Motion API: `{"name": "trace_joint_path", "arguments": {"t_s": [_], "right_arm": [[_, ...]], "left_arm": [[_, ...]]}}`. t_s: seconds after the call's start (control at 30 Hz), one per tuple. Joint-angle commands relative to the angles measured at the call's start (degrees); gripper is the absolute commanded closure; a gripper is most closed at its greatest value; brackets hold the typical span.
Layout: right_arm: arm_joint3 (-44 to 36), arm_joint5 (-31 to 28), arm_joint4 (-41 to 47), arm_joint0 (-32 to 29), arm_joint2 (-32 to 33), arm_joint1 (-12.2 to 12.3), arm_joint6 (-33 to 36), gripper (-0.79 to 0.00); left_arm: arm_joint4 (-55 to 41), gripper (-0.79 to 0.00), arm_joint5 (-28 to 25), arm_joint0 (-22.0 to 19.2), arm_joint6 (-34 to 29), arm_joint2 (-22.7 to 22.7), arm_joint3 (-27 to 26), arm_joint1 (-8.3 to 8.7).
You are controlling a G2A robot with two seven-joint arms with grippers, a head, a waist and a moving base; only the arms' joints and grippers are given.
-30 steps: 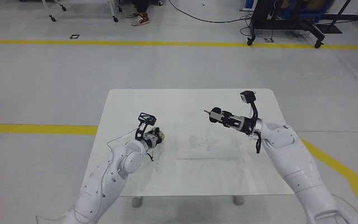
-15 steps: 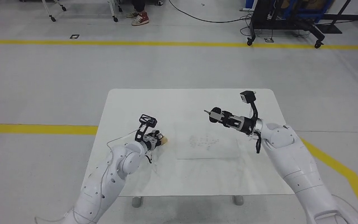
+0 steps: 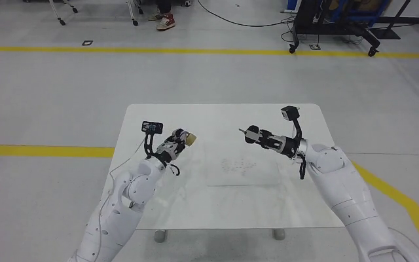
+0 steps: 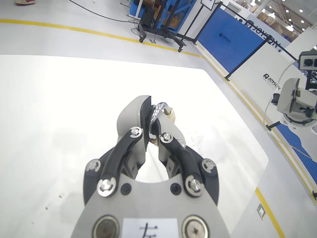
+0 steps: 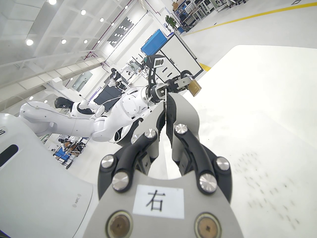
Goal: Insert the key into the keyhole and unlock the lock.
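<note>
My left gripper [image 3: 178, 139] is shut on the silver shackle [image 4: 157, 111] of a small brass padlock [image 3: 189, 138], holding it above the left part of the white table [image 3: 222, 203]. The brass body [image 4: 171, 115] sticks out past the fingertips. My right gripper [image 3: 252, 135] hangs over the table's right half, shut on a thin key [image 3: 243, 131] whose tip points toward the padlock. In the right wrist view the right gripper [image 5: 166, 105] faces the padlock [image 5: 195, 87], which hangs from the left gripper [image 5: 182, 81] farther off. A gap of table separates key and lock.
A faint patch of small marks [image 3: 239, 165] lies on the table between the two arms. Yellow floor lines [image 3: 196, 50] run beyond the table, and a black equipment cart [image 3: 340, 26] stands far back right.
My left arm has lifted the padlock off the table and raised it almost straight up, with its wrist turned. The right arm has stayed still.
</note>
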Motion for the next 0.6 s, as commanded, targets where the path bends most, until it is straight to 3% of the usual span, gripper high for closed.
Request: {"name": "trace_joint_path", "arguments": {"t_s": [0.0, 0.07, 0.13, 0.47, 0.57], "right_arm": [[0.0, 0.0, 0.0, 0.0, 0.0, 0.0, 0.0, 0.0], [0.0, 0.0, 0.0, 0.0, 0.0, 0.0, 0.0, 0.0], [0.04, 1.17, -1.03, -0.61, -0.72, -0.16, -1.21, 0.0], [4.04, 1.91, 0.49, 4.34, -12.71, -5.08, -15.1, 0.0], [5.52, 2.91, 0.6, 6.51, -15.13, -6.39, -17.42, 0.0]], "left_arm": [[-0.2, 0.0, 0.11, -0.04, -1.0, -0.23, -0.26, -0.02], [-6.84, 0.0, 0.74, 1.24, 0.73, -0.28, 0.73, -0.5], [-20.3, 0.0, -0.05, 0.78, -0.9, -1.37, 3.48, -1.14], [-65.37, 0.0, 2.81, -7.06, -17.46, -5.41, 18.05, -3.16], [-71.01, 0.0, 5.51, -10.71, -22.21, -3.72, 22.33, -3.91]]}}
